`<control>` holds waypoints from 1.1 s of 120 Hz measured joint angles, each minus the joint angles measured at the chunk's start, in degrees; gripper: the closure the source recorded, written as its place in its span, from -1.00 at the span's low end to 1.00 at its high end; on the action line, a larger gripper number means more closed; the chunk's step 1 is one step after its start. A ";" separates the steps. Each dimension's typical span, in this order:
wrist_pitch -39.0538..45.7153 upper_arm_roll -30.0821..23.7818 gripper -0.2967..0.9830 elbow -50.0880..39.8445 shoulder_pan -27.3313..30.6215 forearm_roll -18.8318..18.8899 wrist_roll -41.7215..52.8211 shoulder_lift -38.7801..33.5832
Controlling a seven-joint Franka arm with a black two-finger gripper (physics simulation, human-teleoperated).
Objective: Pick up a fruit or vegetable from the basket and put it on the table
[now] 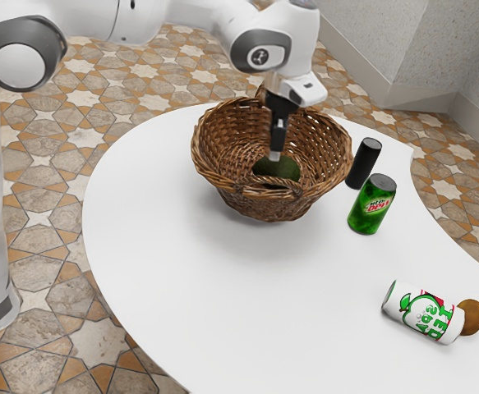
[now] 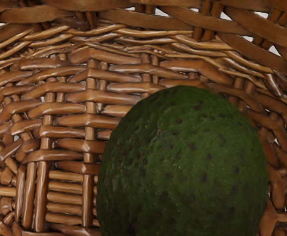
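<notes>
My gripper [image 1: 275,153] points down inside the wicker basket [image 1: 239,203], its lower end just above or beside a dark green, avocado-like fruit [image 1: 278,171]. Whether it touches the fruit cannot be made out. In the wrist view the green fruit [image 2: 182,162] looms large and close under the hand, its skin bumpy with dark specks, against the woven inside of the basket [image 2: 67,120]. The basket's front rim hides the fruit's lower part in the exterior view. The white table [image 1: 264,304] carries the basket.
Just beyond the basket, toward the exterior view's right, stand a black cylinder [image 1: 364,163] and a green soda can [image 1: 372,204]. Nearer the camera, a white can [image 1: 424,313] lies on its side against a brown round object [image 1: 472,318].
</notes>
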 joint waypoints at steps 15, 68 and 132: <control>0.20 0.07 -0.54 -0.41 -0.64 -0.03 0.58 0.08; 2.03 -0.31 -0.54 -1.64 0.96 -0.51 1.87 1.43; 3.24 -0.26 -0.54 -1.56 0.66 -0.86 2.57 4.50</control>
